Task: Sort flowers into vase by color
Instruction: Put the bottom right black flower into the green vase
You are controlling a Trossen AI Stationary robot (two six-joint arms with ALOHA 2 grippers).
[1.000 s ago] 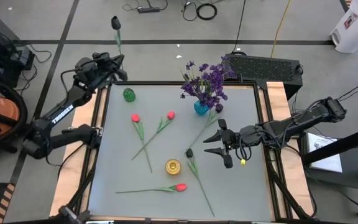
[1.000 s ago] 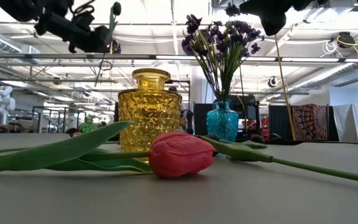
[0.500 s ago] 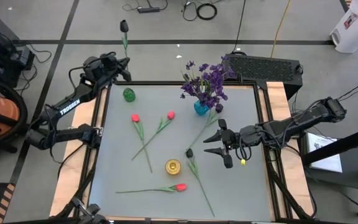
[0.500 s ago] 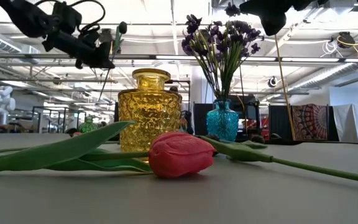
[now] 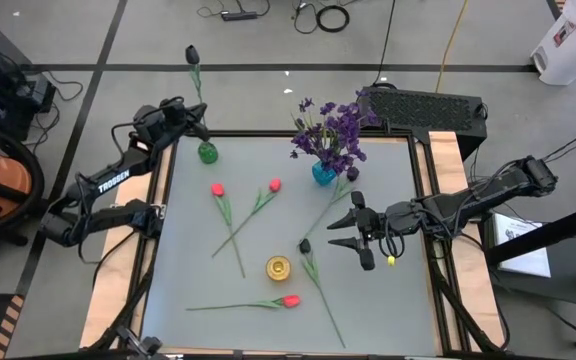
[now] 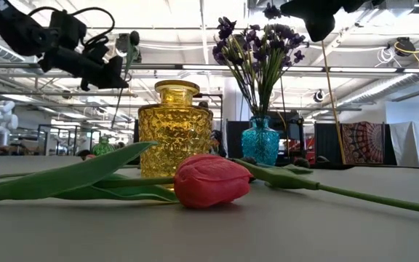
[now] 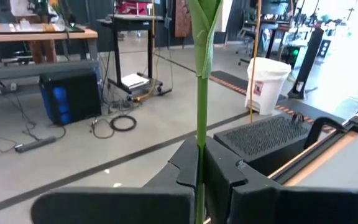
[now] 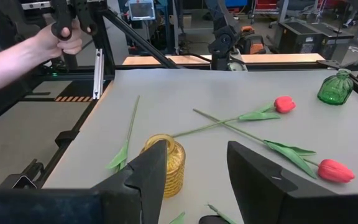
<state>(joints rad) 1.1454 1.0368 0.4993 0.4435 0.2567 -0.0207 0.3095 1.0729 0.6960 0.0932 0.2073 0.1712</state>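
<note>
My left gripper (image 5: 194, 124) is shut on a near-black tulip whose bud (image 5: 191, 52) stands above it, beyond the table's far left corner, just past the small green vase (image 5: 207, 152). The low view shows the gripper (image 6: 115, 71) high up with the bud (image 6: 133, 38) over it. Purple flowers (image 5: 330, 128) stand in the blue vase (image 5: 323, 174). Three red-pink tulips (image 5: 217, 188) (image 5: 274, 185) (image 5: 289, 300) and another dark tulip (image 5: 305, 245) lie flat on the table beside the yellow vase (image 5: 278, 267). My right gripper (image 5: 353, 232) hovers open at mid right. My left gripper pinches the dark tulip's green stem (image 7: 200, 155) between its two fingers, below the leaves. The fingers lie level and across the stem. The tulip stands nearly upright, bud on top, lifted clear, and its lower stem (image 6: 120, 96) hangs below the fingers.
A black perforated box (image 5: 423, 106) sits behind the table's far right corner. In the right wrist view a person's hand (image 8: 58, 38) grips a controller beyond the table. The yellow vase (image 8: 166, 163) stands close before my right gripper (image 8: 194, 174).
My left gripper has come down and toward the green vase, carrying the dark tulip with it. It has rolled slightly, so the bud has swung a little sideways. The tulip stays upright and clear of the table.
</note>
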